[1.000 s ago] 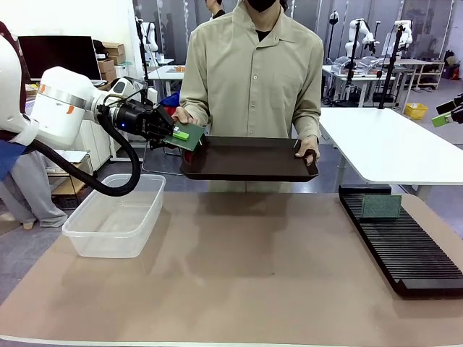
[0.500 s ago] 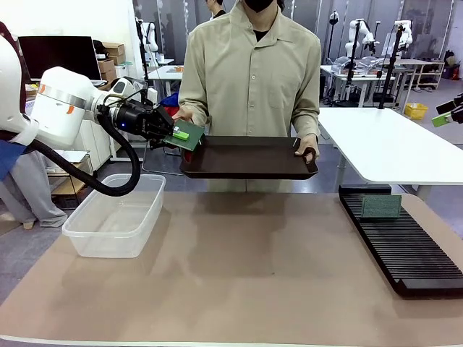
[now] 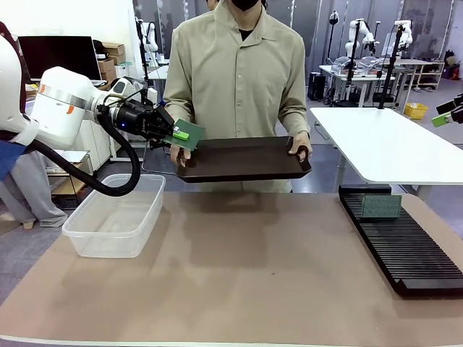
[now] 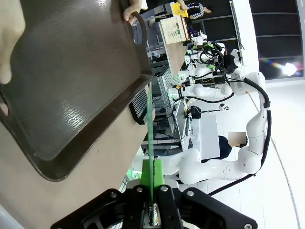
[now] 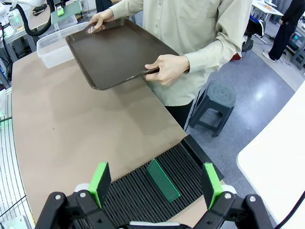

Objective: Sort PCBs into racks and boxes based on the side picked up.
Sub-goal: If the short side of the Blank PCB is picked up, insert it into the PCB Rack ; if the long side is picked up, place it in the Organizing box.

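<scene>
My left gripper (image 3: 176,134) is shut on a dark green PCB (image 3: 187,135), holding it in the air beside the left end of the dark brown tray (image 3: 242,160) and above the far end of the clear box (image 3: 116,214). In the left wrist view the PCB (image 4: 150,129) shows edge-on, rising from between the shut fingers (image 4: 139,210). A second PCB (image 3: 381,207) stands upright in the far end of the black rack (image 3: 405,246). My right gripper (image 5: 156,185) hangs open above that rack (image 5: 128,195) and PCB (image 5: 163,180), holding nothing.
A person at the far side holds the tray (image 5: 119,50) by both handles, level over the table's far edge. The tray (image 4: 71,81) lies close beside the held board. A white table (image 3: 383,144) stands at the back right. The brown tabletop (image 3: 246,275) lies bare between box and rack.
The person has shifted a little to the left with the tray. My left gripper and its PCB have stayed in place, as has the right arm.
</scene>
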`<state>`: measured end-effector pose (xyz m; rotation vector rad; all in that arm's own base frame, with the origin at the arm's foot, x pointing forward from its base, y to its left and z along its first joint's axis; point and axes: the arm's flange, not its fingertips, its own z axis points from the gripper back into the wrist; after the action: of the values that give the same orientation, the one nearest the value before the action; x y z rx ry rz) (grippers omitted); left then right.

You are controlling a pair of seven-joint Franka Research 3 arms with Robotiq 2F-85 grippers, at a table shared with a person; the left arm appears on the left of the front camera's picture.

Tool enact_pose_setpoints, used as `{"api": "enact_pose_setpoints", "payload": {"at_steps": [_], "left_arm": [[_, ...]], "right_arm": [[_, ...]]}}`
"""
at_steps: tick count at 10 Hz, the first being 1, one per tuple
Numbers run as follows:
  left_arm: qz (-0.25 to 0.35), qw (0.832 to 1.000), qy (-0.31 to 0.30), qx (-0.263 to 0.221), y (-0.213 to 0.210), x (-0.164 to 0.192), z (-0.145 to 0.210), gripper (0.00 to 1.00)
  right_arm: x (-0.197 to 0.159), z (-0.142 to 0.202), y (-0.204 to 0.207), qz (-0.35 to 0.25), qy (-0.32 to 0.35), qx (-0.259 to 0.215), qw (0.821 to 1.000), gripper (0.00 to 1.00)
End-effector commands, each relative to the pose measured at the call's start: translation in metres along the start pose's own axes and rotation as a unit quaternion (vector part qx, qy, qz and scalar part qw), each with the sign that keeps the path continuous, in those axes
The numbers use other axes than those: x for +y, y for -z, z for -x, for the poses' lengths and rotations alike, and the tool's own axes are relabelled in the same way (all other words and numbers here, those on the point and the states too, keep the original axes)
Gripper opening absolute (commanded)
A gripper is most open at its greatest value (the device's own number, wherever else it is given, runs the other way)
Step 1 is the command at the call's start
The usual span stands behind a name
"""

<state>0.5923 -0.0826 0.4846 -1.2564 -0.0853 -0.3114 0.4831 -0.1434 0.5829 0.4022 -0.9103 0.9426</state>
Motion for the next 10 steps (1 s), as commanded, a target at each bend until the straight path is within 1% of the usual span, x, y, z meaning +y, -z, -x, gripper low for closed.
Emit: {"api": "enact_pose_setpoints", "payload": {"at_steps": [1,7,8,9,10], "left_arm": [[0.0,1.0,0.003,0.0,0.0,-0.001,0.0,0.0],[0.0,1.0,0.003,0.0,0.0,-0.001,0.0,0.0],[0.0,1.0,0.0,0.0,0.0,0.0,0.0,0.03],[-0.02,1.0,-0.017,-0.004,-0.007,-0.003,0.004,0.03],[-0.03,0.999,-0.032,0.009,-0.012,-0.008,0.009,0.03]], "right_arm": [[0.001,0.0,0.002,-0.002,0.002,0.001,1.0,1.0],[0.001,0.0,0.002,-0.002,0.002,0.001,1.0,1.0],[0.001,0.0,0.002,-0.002,0.002,0.001,1.0,1.0],[0.001,0.0,0.002,-0.002,0.002,0.001,1.0,1.0],[0.001,0.0,0.002,-0.002,0.002,0.001,1.0,1.0]]}}
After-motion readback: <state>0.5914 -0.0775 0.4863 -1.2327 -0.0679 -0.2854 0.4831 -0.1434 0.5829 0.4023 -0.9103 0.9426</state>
